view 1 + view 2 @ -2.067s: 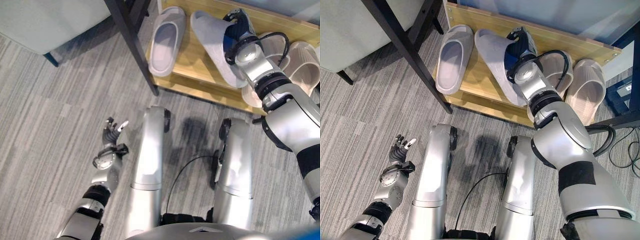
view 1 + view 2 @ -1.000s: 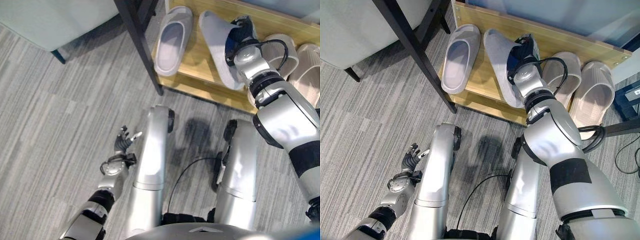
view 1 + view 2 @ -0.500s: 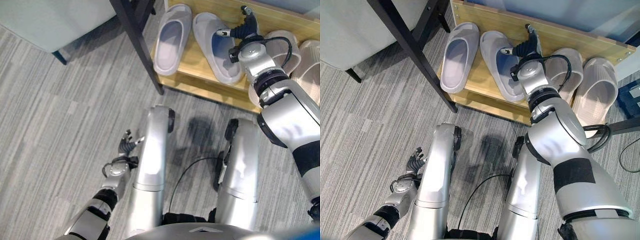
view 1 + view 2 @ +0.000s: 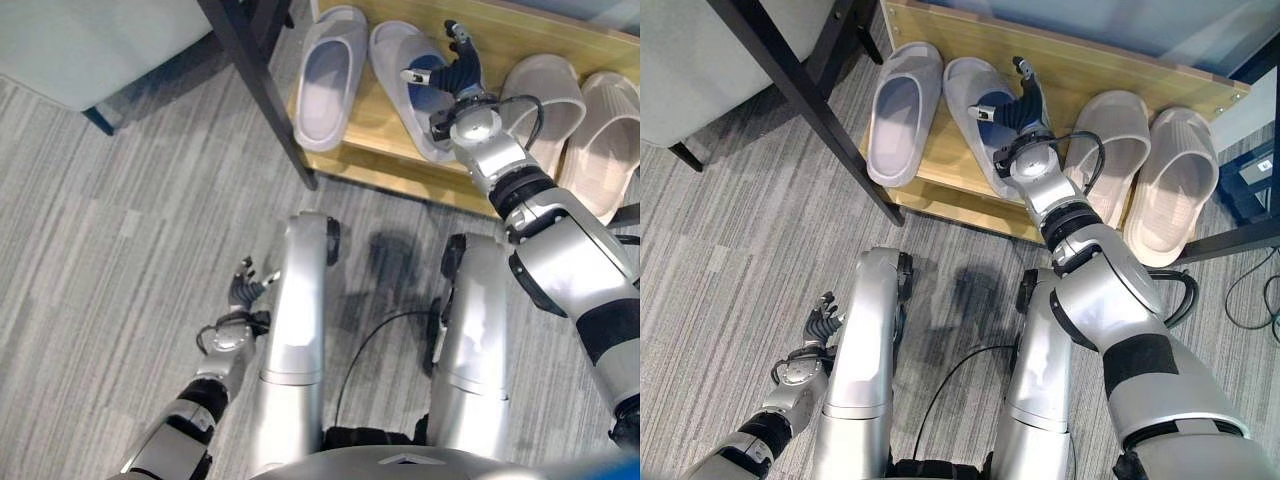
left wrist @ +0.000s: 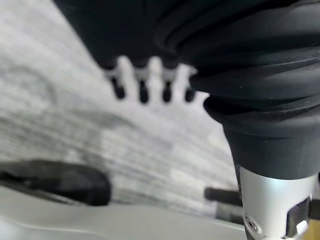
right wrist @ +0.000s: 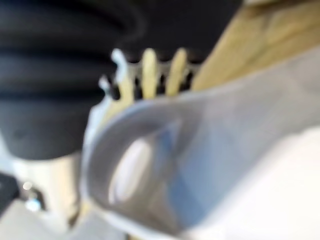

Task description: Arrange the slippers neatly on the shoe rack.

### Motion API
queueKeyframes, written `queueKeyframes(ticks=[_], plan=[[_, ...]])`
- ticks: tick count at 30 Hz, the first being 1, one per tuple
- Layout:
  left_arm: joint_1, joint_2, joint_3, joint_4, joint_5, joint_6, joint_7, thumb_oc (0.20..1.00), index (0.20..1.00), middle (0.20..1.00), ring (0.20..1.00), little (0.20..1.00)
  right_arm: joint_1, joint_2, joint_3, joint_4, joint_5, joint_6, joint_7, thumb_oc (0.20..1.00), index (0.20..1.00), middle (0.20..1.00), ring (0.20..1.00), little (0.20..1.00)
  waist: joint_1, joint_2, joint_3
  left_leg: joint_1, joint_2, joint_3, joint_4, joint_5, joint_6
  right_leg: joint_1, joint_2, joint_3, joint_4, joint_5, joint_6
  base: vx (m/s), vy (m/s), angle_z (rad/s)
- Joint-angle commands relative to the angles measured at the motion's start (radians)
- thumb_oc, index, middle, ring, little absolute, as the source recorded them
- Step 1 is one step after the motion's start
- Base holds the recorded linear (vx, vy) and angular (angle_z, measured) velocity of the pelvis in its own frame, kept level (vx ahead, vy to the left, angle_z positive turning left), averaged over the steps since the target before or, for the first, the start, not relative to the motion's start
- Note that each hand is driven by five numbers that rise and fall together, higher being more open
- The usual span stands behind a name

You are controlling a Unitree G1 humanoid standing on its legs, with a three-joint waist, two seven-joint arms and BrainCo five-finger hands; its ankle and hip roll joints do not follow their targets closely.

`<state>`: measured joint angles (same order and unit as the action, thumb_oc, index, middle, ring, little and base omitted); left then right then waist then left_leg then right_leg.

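Observation:
Two grey slippers lie side by side on the wooden shoe rack (image 4: 372, 128): one (image 4: 325, 75) at the left and one (image 4: 400, 70) next to it. Two beige slippers (image 4: 542, 108) (image 4: 606, 128) lie to their right. My right hand (image 4: 456, 82) is over the foot opening of the second grey slipper (image 6: 200, 150), open, with its fingers (image 6: 150, 67) straight and spread. I cannot tell whether it touches the strap. My left hand (image 4: 243, 296) hangs low over the carpet at the lower left, open, with its fingers (image 5: 142, 90) relaxed and holding nothing.
A black slanted furniture leg (image 4: 258, 95) crosses just left of the rack, with a pale cushion (image 4: 80, 40) behind it. Grey carpet (image 4: 120, 220) covers the floor. Cables (image 4: 1252, 292) lie on the floor right of the rack.
My right hand has let go of the second grey slipper, which now lies flat on the rack, and the hand has opened. My left hand has come in nearer to my leg.

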<state>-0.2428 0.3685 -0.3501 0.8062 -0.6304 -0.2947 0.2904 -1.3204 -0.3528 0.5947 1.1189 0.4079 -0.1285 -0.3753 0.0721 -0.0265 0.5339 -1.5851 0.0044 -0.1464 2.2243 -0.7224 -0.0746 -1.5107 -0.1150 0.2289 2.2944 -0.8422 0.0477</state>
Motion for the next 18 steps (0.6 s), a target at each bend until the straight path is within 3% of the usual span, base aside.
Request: queueKeyframes(ticks=[1,18], plan=[[0.022,-0.011,-0.044,-0.100,0.060,-0.022,0.017,1.000,1.000,1.000,1.000,1.000,-0.012,-0.030,-0.043,-0.118,-0.053,-0.059,-0.068,1.000,1.000,1.000,1.000,1.000,0.036,-0.005,-0.014,0.015,0.000,-0.031,0.080,-0.100,0.062,0.078,-0.017,0.149,0.127,0.139,-0.130,-0.01,-0.008,-0.03],[0.050,-0.004,-0.020,-0.169,0.075,0.015,0.011,1.000,1.000,1.000,1.000,1.000,0.185,-0.032,-0.153,-0.464,-0.021,-0.084,-0.090,1.000,1.000,1.000,1.000,1.000,0.005,-0.016,-0.014,0.015,-0.001,-0.029,0.087,-0.098,0.060,0.076,-0.006,0.147,0.139,0.148,-0.121,0.00,-0.001,-0.01]])
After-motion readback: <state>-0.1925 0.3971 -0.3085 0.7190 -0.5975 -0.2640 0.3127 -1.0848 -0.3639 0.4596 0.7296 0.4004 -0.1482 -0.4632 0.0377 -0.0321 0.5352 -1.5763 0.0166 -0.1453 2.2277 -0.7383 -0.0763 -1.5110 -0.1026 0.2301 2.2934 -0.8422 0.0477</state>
